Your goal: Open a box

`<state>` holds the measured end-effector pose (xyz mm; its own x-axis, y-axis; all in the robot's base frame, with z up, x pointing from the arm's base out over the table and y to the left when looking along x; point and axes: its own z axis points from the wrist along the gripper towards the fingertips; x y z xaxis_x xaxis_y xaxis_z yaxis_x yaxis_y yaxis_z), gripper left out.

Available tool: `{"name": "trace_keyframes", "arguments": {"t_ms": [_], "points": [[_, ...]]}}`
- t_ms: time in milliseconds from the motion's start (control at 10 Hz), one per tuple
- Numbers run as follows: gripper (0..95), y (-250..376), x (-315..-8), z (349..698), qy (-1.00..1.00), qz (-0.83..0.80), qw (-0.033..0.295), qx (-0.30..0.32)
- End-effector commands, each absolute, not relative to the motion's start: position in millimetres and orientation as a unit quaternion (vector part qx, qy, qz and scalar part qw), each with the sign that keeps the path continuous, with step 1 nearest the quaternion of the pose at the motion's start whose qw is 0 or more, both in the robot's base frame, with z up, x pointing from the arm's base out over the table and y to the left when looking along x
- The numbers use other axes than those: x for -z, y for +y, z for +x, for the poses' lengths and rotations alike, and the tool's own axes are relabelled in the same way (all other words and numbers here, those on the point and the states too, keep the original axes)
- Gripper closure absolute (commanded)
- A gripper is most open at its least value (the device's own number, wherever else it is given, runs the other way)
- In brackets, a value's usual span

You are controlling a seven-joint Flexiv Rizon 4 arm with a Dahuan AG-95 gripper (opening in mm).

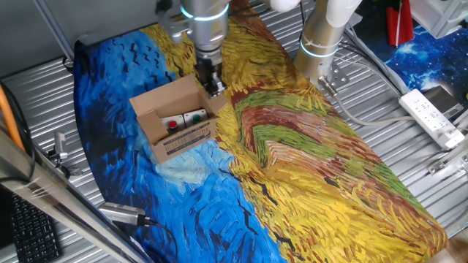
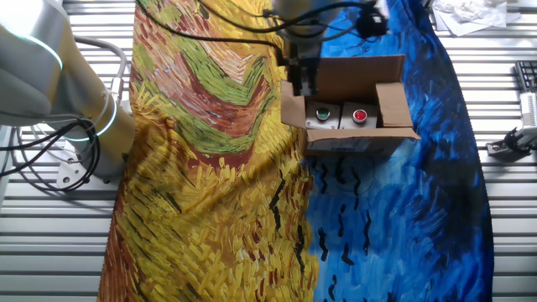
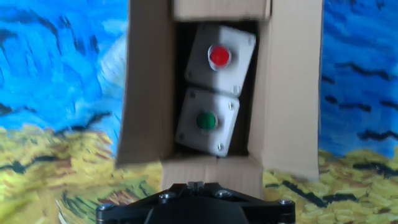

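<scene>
Gripper [image 1: 214, 88] at box's [image 1: 175, 109] 3 o'clock flap, grip state unclear. Flaps open; two button units [image 3: 213, 87] inside. Painted cloth [image 1: 307, 161] covers slatted metal table [image 1: 36, 95].

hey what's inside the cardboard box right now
Inside the open box sit two white push-button units: one with a red button, one with a green button. Whatever lies beneath them is hidden.

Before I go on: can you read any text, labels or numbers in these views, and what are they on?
No text is readable.
Small brown corrugated cardboard box: white printed label on its side, lines too small to read.
Two white push-button units inside, red button and green button: no lettering visible.
White power strip: no markings legible.
</scene>
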<state>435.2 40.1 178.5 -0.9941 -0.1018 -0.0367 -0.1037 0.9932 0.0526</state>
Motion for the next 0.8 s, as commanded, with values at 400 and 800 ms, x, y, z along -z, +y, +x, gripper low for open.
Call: {"name": "trace_keyframes", "arguments": {"t_ms": [400,800], "points": [[95.0,29.0,-168.8,483.0,0.998,-0.061,0.013,-0.033],[95.0,26.5,-160.1,498.2,0.998,-0.046,0.019,-0.03]]}}
